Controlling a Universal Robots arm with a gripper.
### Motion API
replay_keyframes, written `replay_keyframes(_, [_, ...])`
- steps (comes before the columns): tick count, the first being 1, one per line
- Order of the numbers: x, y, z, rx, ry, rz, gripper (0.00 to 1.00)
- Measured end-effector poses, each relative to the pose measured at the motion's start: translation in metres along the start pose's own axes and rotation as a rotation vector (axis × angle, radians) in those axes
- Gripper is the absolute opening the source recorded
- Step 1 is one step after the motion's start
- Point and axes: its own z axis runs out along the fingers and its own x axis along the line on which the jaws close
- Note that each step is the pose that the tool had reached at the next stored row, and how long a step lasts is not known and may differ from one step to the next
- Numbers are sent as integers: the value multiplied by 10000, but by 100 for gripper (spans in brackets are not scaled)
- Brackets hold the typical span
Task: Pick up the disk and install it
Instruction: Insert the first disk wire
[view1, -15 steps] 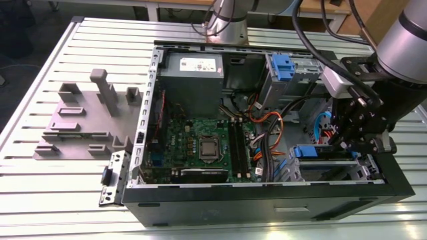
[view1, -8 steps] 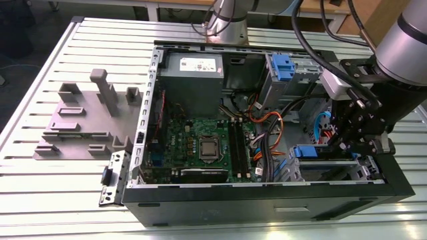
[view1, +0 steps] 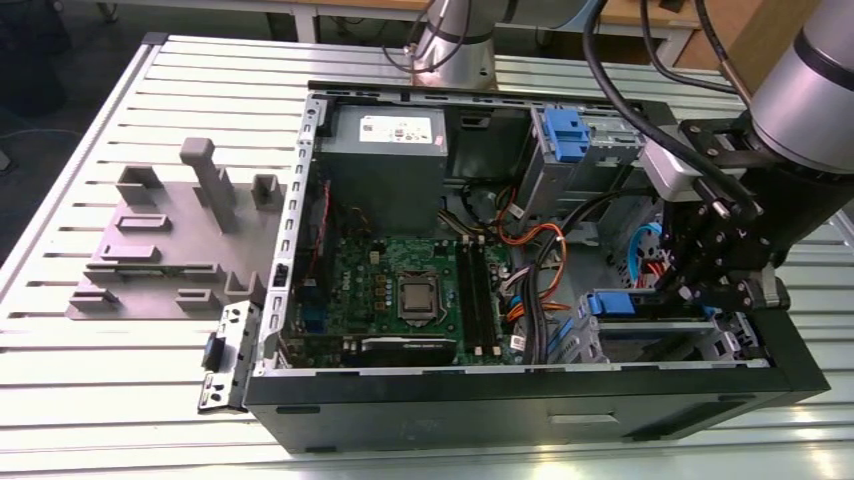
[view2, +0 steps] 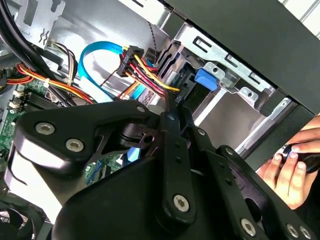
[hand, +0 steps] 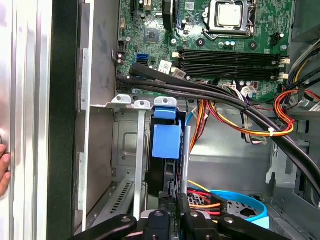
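Observation:
The disk (hand: 166, 172) stands edge-on in the metal drive bay (hand: 127, 150) at the open computer case's corner, its blue plastic rail end (hand: 166, 140) toward the motherboard. In the exterior view the disk (view1: 622, 305) shows blue in the bay at the exterior view's right. My gripper (hand: 175, 202) is at the disk's near end, with its fingers drawn close together on it. In the second wrist view the gripper (view2: 171, 106) points into the bay beside the disk's blue rail (view2: 207, 80). The arm reaches down into the case, and its gripper (view1: 714, 290) is low in there.
Black, orange and yellow cables (hand: 235, 107) cross just beside the bay, and a blue data cable (view2: 97, 55) loops nearby. A person's hands are beyond the case's outer edge. A blue clip (view1: 567, 135) sits in the upper bay. A grey fixture (view1: 174, 240) stands on the table.

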Motion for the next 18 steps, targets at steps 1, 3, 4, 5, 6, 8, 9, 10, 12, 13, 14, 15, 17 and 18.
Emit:
replay_keyframes(1, [-1, 1, 7, 0, -16, 1, 17])
replay_keyframes(3, [0, 0, 4, 0, -12, 1, 18])
replay_keyframes(4, [0, 0, -7, 0, -1, 0, 25])
replay_keyframes(5, [1, -1, -15, 0, -4, 0, 25])
replay_keyframes(6, [1, -1, -30, 0, -5, 1, 25])
replay_keyframes(8, [2, -3, -59, 0, -7, 1, 25])
replay_keyframes(9, [3, -3, -73, 0, -9, 1, 25])
replay_keyframes(10, [3, -4, -87, 0, -9, 1, 25])
replay_keyframes(12, [4, -5, -111, 0, -9, 1, 25])
replay_keyframes(13, [4, -6, -120, 0, -8, 1, 25])
replay_keyframes(14, [5, -6, -127, 0, -8, 1, 25])
replay_keyframes(15, [5, -6, -132, 0, -9, 1, 25])
replay_keyframes(17, [5, -6, -133, 0, -12, 1, 25])
replay_keyframes(18, [5, -6, -134, 0, -11, 1, 23])
